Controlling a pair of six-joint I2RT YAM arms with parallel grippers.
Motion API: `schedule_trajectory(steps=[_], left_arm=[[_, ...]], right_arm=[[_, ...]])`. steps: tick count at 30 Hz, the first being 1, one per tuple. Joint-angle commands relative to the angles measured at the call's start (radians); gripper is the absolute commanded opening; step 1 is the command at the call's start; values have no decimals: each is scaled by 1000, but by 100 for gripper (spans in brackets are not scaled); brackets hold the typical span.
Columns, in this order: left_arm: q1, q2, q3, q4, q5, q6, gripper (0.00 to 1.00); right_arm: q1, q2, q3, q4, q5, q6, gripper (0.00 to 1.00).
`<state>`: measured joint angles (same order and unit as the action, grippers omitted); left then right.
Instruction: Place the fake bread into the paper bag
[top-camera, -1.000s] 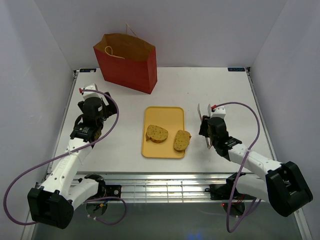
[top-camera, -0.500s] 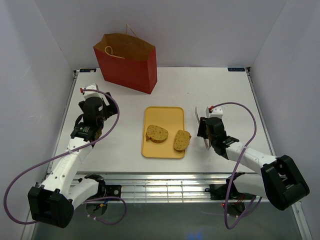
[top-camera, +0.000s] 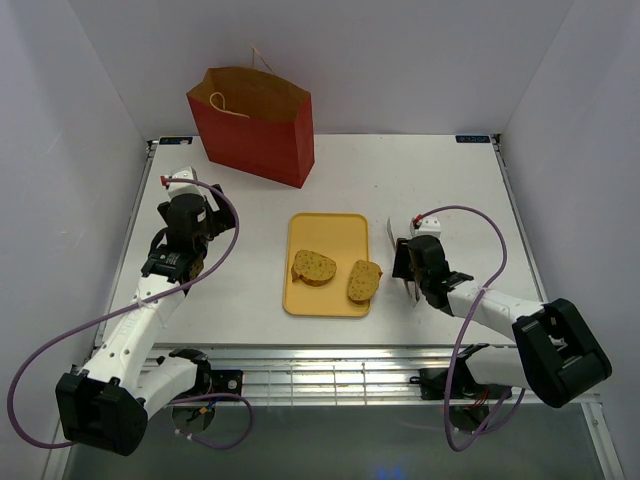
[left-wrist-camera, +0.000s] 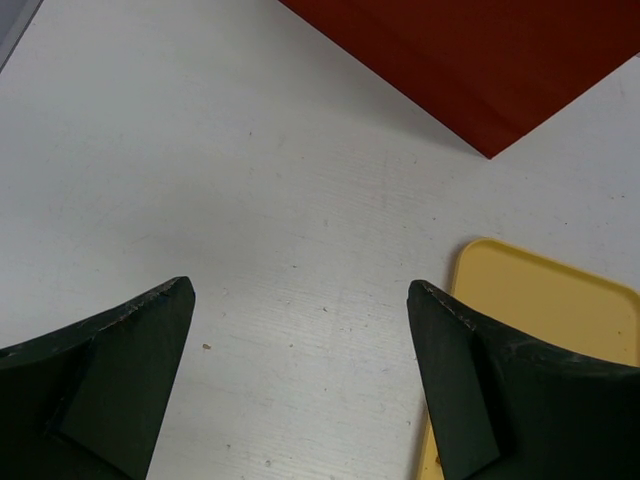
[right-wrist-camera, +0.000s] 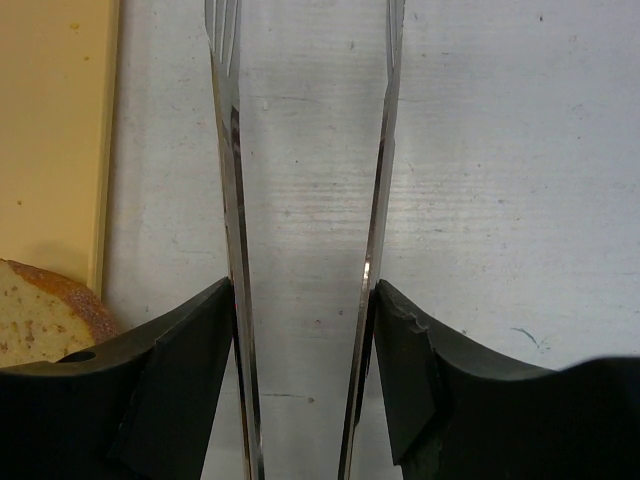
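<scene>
Two tan speckled bread slices with brown crust, one on the left (top-camera: 313, 267) and one on the right (top-camera: 364, 281), lie on a flat yellow tray (top-camera: 327, 230). The red paper bag (top-camera: 252, 125) stands open at the back left and also shows in the left wrist view (left-wrist-camera: 480, 60). My right gripper (top-camera: 406, 263) is just right of the tray, shut on metal tongs (top-camera: 392, 232) that point away from me. In the right wrist view, the gripper (right-wrist-camera: 305, 290) clasps the tongs' two blades (right-wrist-camera: 232, 150), and the right slice's edge (right-wrist-camera: 40, 310) shows at lower left. My left gripper (top-camera: 195, 212) is open and empty over bare table (left-wrist-camera: 300, 290).
The yellow tray's edge shows in the left wrist view (left-wrist-camera: 540, 300) and in the right wrist view (right-wrist-camera: 50, 120). White walls close in the table on the left, right and back. The metal frame rail (top-camera: 320, 375) runs along the near edge.
My right gripper has moved down with the tongs, closer to the table. The left arm, the bread and the bag have not moved.
</scene>
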<state>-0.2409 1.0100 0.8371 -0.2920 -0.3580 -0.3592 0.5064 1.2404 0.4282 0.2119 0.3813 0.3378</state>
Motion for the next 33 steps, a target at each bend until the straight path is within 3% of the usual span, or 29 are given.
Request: schedule_trajectory(steps=[1,33], left_arm=[[-9,-7,11,7,5,8,98],[-20,6,10,8,7,17,98]], right_arm=[[-5,13,34,27,-10,15,62],[-12,42,78,-40,-71,13,75]])
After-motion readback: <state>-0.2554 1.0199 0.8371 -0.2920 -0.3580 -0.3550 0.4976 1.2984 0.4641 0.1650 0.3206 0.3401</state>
